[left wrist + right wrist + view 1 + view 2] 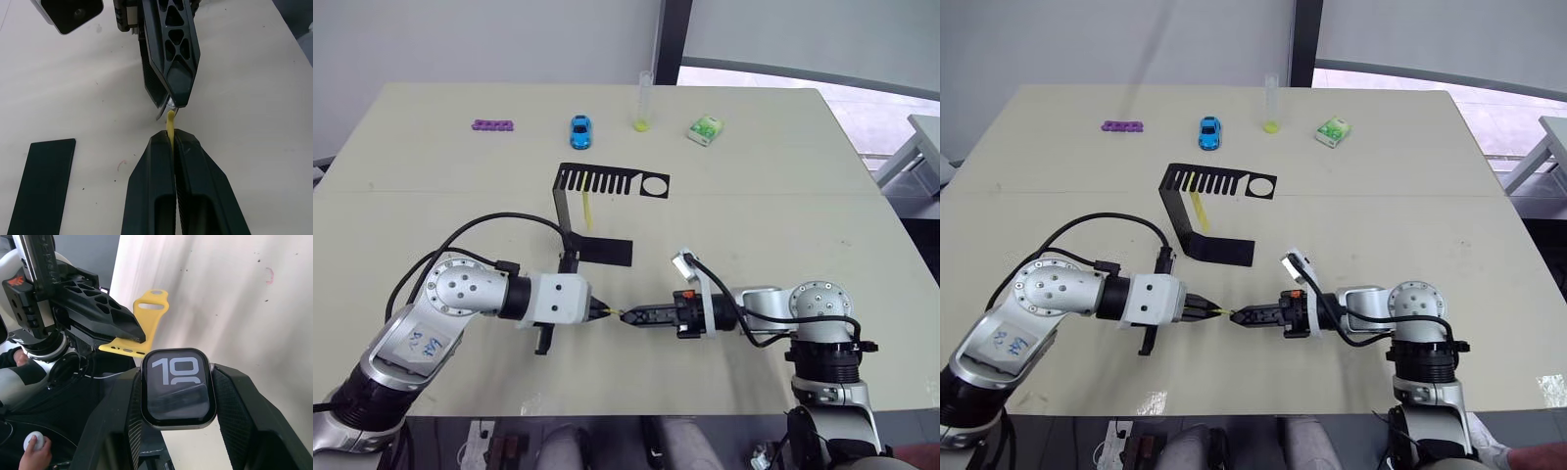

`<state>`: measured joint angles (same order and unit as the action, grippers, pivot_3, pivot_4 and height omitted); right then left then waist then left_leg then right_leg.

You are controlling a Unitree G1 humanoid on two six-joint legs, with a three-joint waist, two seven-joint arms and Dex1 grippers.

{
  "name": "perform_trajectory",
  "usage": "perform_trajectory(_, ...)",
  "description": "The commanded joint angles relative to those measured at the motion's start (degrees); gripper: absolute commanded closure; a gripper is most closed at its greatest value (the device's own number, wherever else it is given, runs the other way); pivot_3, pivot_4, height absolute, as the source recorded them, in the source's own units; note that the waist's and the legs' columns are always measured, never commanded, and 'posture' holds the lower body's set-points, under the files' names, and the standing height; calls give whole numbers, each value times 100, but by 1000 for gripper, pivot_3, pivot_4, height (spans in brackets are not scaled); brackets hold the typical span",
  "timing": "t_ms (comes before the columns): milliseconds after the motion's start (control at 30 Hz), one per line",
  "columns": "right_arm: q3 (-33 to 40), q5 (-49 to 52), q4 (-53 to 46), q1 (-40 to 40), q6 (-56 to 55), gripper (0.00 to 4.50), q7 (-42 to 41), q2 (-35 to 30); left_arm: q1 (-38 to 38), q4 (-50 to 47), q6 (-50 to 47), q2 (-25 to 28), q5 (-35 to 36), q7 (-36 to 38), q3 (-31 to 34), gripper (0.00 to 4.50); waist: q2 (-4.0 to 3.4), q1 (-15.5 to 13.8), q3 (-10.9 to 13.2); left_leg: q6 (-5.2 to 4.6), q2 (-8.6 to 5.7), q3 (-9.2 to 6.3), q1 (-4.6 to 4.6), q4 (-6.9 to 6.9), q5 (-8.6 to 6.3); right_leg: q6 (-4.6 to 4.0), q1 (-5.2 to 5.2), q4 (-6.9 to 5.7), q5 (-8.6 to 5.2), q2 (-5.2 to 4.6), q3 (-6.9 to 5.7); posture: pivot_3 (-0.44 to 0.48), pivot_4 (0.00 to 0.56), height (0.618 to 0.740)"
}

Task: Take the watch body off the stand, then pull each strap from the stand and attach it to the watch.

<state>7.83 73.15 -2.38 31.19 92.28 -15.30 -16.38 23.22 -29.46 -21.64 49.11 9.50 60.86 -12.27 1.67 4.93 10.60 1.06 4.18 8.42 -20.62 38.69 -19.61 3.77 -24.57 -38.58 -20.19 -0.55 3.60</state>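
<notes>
Yellow strap, clamped in the left hand, points endwise at the watch body clamped in the right hand, nearly touching.

Silver-grey rounded arm joints with rings of small screws, black cables looping along both arms. White housing at the left wrist, blue handwritten marks on the left forearm. Black tapered fingers with triangular cut-outs.

Right claw clamps the rounded-square dark-screened smartwatch case, digits "10" showing. Left claw pinches a flexible yellow holed strap, its end just beside the case, over the pale bench.
</notes>
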Motion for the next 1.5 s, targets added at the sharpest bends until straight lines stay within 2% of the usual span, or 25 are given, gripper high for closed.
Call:
perform_trajectory(33,-8,192,-172,22,22,2878,8,62,188,-224,3,-21,-168,-31,-126,4500,0,2,0,0,0,0,0,0,0,0,0,0,0,0,0,0,150,740)
perform_trajectory(533,14,266,-145,13,22,2878,104,83,227,-461,-111,-288,-422,-42,-432,4500,0,-4,0,0,0,0,0,3,0,0,0,-2,0,0,0,0,150,740)
perform_trajectory(1500,-96,459,-141,30,22,2878,74,28,284,-275,-218,-718,-1019,-178,-699,4500,0,-4,0,0,1,0,-1,6,0,0,0,-6,0,0,1,0,150,740)
